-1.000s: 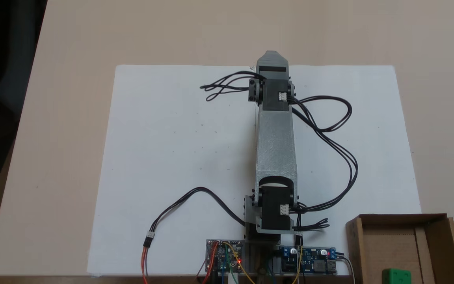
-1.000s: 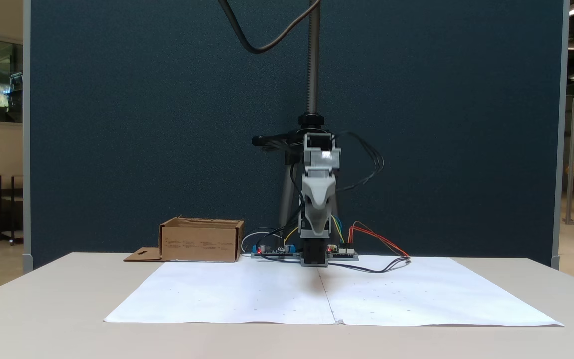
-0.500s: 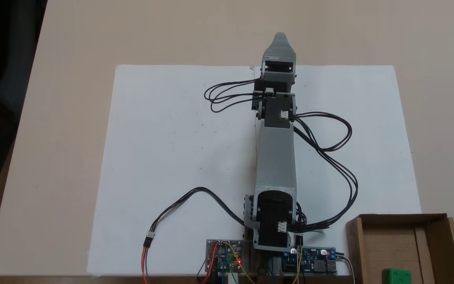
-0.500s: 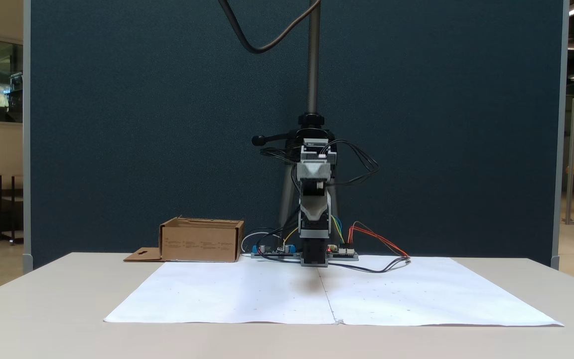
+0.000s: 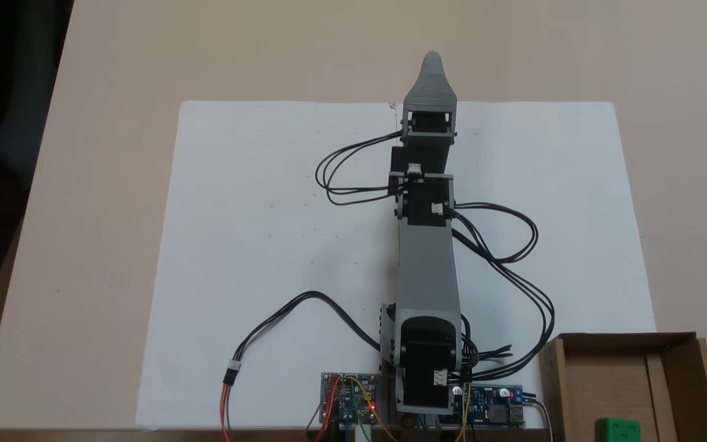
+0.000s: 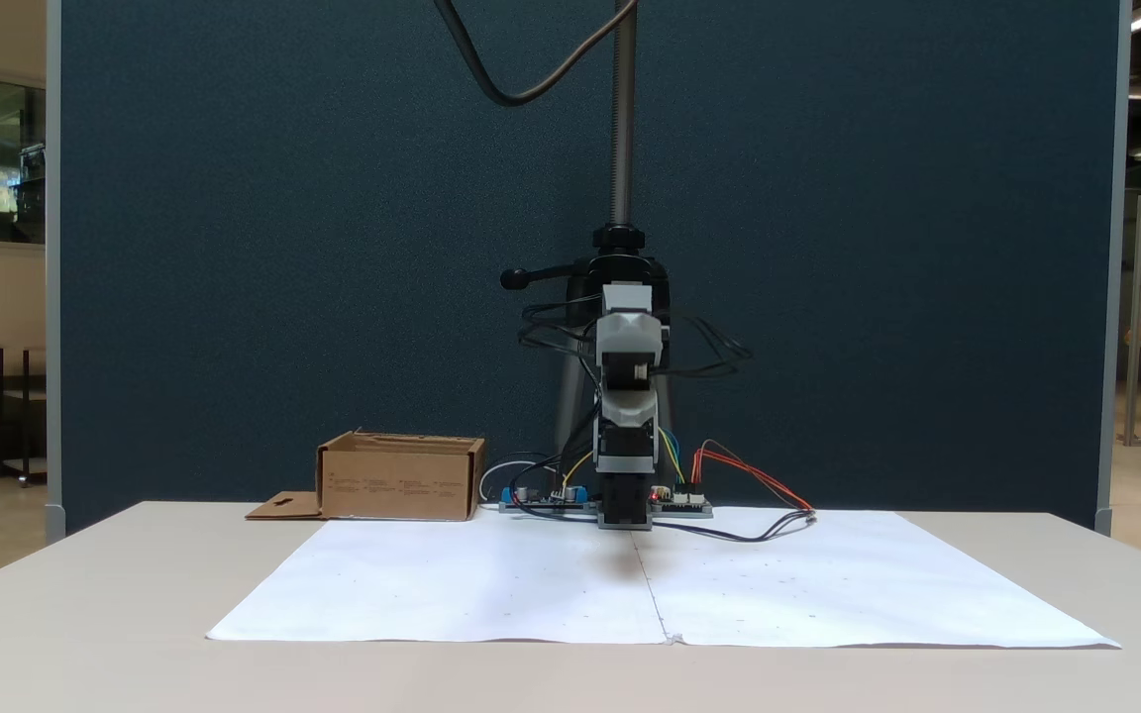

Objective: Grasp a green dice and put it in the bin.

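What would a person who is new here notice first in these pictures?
Probably the grey arm, stretched across the middle of the white paper sheet on the table. Next, the green dice, bright inside the bin at the lower right corner of that fixed view.

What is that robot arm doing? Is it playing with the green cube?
Not right now. The green dice already sits inside the cardboard bin, at the corner of the table near the arm's base. The grey arm stretches out over the white paper, away from the bin. Its gripper holds nothing that can be seen, and whether it is open can't be told.
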